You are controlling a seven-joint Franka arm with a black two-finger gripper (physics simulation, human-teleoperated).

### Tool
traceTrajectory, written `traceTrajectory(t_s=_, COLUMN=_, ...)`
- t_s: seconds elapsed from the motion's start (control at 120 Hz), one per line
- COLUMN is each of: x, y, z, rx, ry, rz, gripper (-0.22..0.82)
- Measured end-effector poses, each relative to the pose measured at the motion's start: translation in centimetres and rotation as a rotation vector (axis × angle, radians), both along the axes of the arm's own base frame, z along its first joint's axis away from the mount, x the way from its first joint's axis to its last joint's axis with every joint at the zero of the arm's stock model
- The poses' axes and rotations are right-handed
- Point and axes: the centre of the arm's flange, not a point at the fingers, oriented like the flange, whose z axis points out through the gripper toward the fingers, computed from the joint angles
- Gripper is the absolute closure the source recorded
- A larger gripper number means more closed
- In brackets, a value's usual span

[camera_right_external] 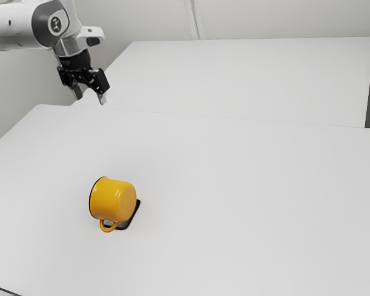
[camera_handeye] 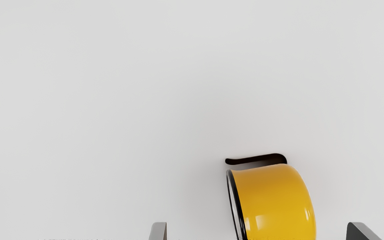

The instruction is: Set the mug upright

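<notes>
- On the white table point(camera_right_external: 234, 197) — yellow mug point(camera_right_external: 116, 198) lying sideways, mouth toward the exterior view's left
- Well apart from it — gripper point(camera_right_external: 90, 97), raised, spread wide

Bright, diffuse light; glossy highlights on mug point(camera_handeye: 275, 203)

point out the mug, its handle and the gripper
mug point(camera_handeye: 275, 203): wrist view, on its yellow side wall
handle point(camera_right_external: 108, 229): exterior view, on the loop's lower curve
gripper point(camera_right_external: 90, 97): exterior view, midway between its fingertips

Plain pale-grey walls point(camera_right_external: 283, 18) are enclosing a smooth white near tabletop point(camera_right_external: 253, 209) and a flat white far surface point(camera_right_external: 246, 80), indicating an indoor room of unclear kind.
</notes>
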Motion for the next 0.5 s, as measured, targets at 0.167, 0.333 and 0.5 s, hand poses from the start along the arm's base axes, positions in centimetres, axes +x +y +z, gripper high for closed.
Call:
traceTrajectory(t_s=0.167, x=-3.7, y=0.3, z=-2.2, rx=-0.046, ry=0.029, rz=-0.015, gripper=0.02)
traceTrajectory(t_s=0.333, x=-7.4, y=2.4, z=-7.1, rx=-0.225, ry=0.065, rz=0.07, gripper=0.02)
traceTrajectory(t_s=0.5, x=-12.3, y=5.1, z=-11.1, rx=-0.469, ry=0.077, rz=0.205, gripper=0.02)
